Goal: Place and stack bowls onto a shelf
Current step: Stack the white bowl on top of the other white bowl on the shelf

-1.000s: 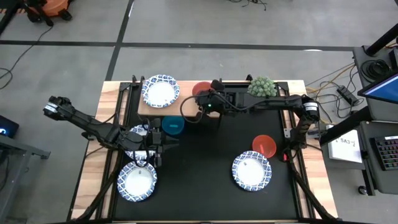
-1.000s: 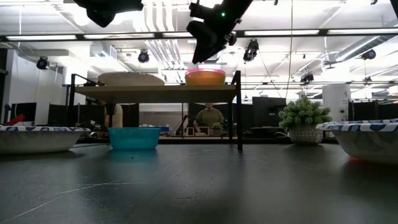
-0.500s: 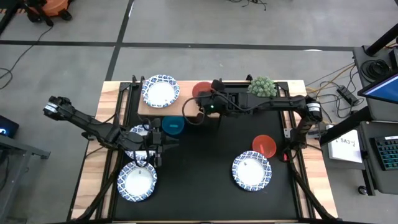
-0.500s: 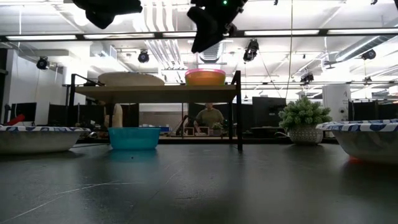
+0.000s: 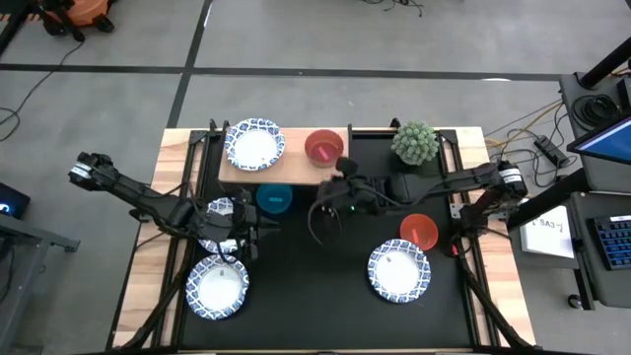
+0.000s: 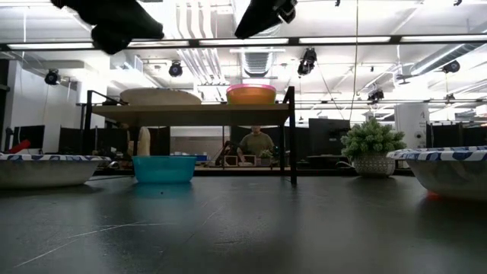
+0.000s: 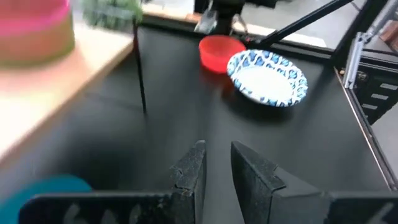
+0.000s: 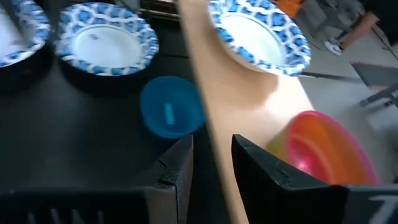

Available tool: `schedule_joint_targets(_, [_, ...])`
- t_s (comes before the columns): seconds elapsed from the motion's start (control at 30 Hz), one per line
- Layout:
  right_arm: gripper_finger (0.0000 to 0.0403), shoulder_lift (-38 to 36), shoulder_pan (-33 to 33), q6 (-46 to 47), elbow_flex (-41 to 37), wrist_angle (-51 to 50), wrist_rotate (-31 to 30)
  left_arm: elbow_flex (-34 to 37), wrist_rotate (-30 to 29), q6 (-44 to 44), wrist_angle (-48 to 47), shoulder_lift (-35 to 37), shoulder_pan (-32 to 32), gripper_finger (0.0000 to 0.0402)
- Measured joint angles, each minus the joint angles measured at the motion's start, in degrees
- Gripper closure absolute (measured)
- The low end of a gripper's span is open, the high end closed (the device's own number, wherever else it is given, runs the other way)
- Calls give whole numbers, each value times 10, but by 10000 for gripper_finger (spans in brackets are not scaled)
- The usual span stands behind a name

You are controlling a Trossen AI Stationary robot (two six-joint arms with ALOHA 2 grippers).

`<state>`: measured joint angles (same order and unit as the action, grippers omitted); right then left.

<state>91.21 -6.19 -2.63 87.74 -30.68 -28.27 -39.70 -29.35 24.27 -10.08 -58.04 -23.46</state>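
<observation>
The wooden shelf [image 5: 286, 166] holds a blue-rimmed white bowl [image 5: 254, 145] and a magenta bowl [image 5: 323, 148], which seems nested in a greenish one [image 7: 34, 46]. A teal bowl [image 5: 275, 198] rests on the table beside the shelf. Two blue-rimmed bowls [image 5: 218, 287] [image 5: 209, 212] lie at the near left. Another blue-rimmed bowl [image 5: 399, 271] and a red bowl [image 5: 418, 230] lie at the right. My right gripper [image 5: 323, 209] hangs open and empty above the table, near of the shelf. My left gripper [image 5: 254, 237] is narrowly open and empty, near of the teal bowl.
A round green spiky plant [image 5: 415, 141] stands at the far right, beside the shelf's end. Bare black tabletop [image 5: 325, 286] lies between the left and right bowl groups. The shelf's thin black legs [image 6: 292, 137] stand at its corners.
My right gripper has drawn back from the magenta bowl on the shelf, going up and toward the table's near edge. The bowl stays on the shelf.
</observation>
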Motion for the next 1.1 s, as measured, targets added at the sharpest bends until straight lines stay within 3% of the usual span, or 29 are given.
schedule_joint_targets(0.27, [308, -17, -43, 3, -46, 25, 0, 0, 46, 134, -72, 0, 0, 345])
schedule_joint_targets(0.5, [310, -47, -53, 21, -75, 35, -1, 0, 76, 152, -71, 0, -1, 345])
schedule_joint_targets(0.77, [312, -114, -57, 22, -169, 129, 13, 0, 133, 182, -58, 0, -9, 345])
schedule_joint_targets(0.93, [310, -163, -57, 16, -250, 210, 65, 0, 192, 253, -58, 0, -27, 345])
schedule_joint_targets(1.1, [319, -211, -57, 0, -330, 296, 84, 0, 279, 387, -72, 0, -57, 345])
